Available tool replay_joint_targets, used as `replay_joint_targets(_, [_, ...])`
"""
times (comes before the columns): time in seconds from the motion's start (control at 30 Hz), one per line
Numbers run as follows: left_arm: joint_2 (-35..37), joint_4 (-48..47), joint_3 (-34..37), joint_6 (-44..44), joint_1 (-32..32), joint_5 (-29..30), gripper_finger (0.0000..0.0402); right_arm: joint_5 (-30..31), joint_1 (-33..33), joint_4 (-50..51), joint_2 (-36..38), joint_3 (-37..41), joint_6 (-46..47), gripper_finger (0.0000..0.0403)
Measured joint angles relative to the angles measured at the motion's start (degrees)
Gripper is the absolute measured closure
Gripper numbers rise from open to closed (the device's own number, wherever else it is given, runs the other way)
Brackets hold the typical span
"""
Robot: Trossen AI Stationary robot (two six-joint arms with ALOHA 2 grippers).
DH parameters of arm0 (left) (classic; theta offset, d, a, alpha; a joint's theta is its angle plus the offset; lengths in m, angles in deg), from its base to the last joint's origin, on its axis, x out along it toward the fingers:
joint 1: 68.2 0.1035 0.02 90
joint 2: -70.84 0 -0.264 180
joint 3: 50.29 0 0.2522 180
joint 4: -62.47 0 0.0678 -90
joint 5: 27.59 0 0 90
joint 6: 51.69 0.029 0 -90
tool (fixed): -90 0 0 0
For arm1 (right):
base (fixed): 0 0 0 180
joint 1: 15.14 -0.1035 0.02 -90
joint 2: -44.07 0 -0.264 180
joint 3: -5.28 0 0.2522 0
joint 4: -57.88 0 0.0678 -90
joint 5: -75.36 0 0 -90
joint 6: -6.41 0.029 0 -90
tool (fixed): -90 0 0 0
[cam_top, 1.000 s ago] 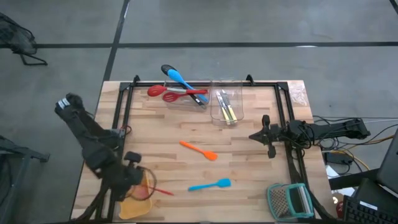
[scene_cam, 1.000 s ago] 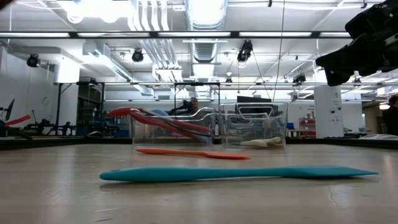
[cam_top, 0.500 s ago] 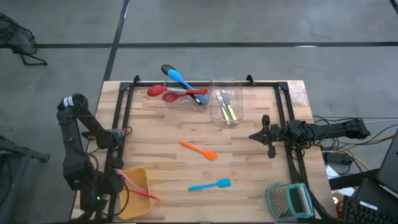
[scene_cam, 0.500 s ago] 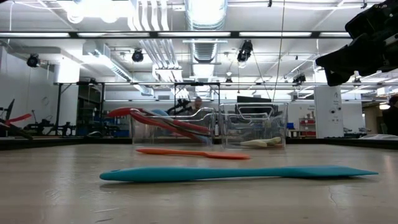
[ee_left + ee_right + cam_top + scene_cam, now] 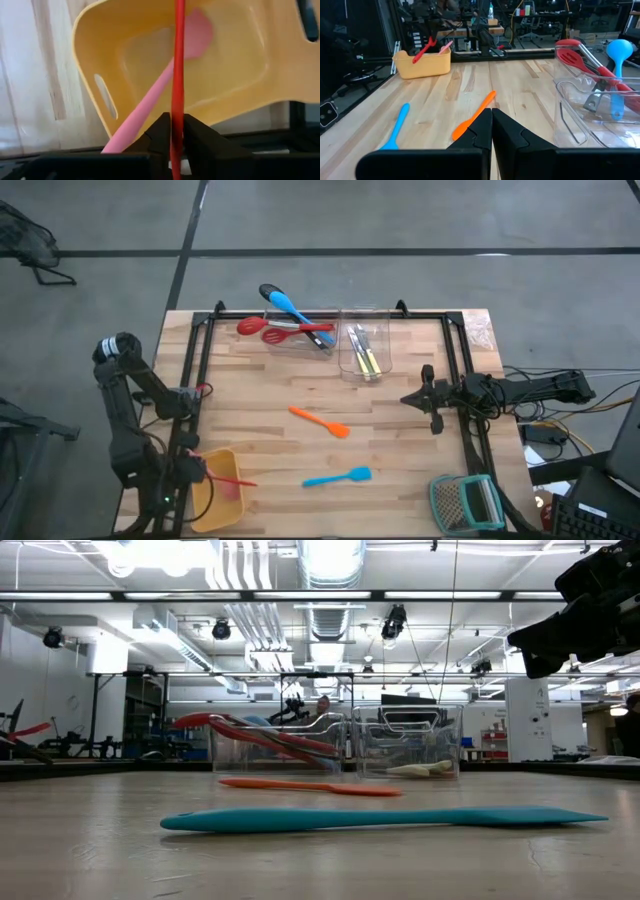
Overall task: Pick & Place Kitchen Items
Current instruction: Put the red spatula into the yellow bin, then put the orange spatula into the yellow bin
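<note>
My left gripper (image 5: 192, 471) is at the near left, beside the yellow tray (image 5: 212, 512), shut on a thin red spatula (image 5: 232, 480) whose free end reaches over the tray's right rim. A pink spatula (image 5: 150, 102) leans inside the tray, its blade on the floor and its handle on the rim. An orange spatula (image 5: 320, 423) and a teal spatula (image 5: 338, 477) lie flat mid-table. Red slotted spoons and a blue spoon (image 5: 290, 306) stick out of a clear tub (image 5: 298, 340). My right gripper (image 5: 431, 399) waits shut at the right. My left gripper pinches the red spatula's thin handle (image 5: 177, 125) between its two fingers, coming steeply from above. The spatula slants out from the fingers across the tray (image 5: 422, 51). I cannot tell whether it touches the tray's rim.
A second clear tub (image 5: 364, 348) at the far side holds yellow-handled cutlery. A teal-framed grater (image 5: 466, 502) lies at the near right corner. Black rails (image 5: 205, 345) run along the table's left, far and right sides. Bare wood lies between the tubs and the two loose spatulas.
My left arm has swung off the yellow tray toward the table's left edge and sunk a little, its wrist rolling. The red spatula has come along in the fingers and now points across the tray toward the right. The tray shows uncovered.
</note>
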Motion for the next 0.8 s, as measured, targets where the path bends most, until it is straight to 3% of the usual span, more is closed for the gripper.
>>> replay_joint_targets(0.23, [-0.22,0.29,2.31,-6.73,0.00,0.45,0.0308,0.00,0.00,-0.01,0.00,0.00,0.08,0.0394])
replay_joint_targets(0.47, [-0.20,0.36,1.76,-7.16,0.05,2.17,0.0290,0.00,0.00,-0.01,0.00,0.00,-0.03,0.0394])
replay_joint_targets(0.63, [-0.03,0.36,-1.07,-6.94,0.21,12.30,0.0289,0.00,0.01,0.00,0.00,0.00,-0.01,0.0394])
replay_joint_targets(0.8, [0.65,0.64,-2.92,-11.22,0.64,32.71,0.0291,0.00,0.00,0.01,0.00,0.00,-0.01,0.0394])
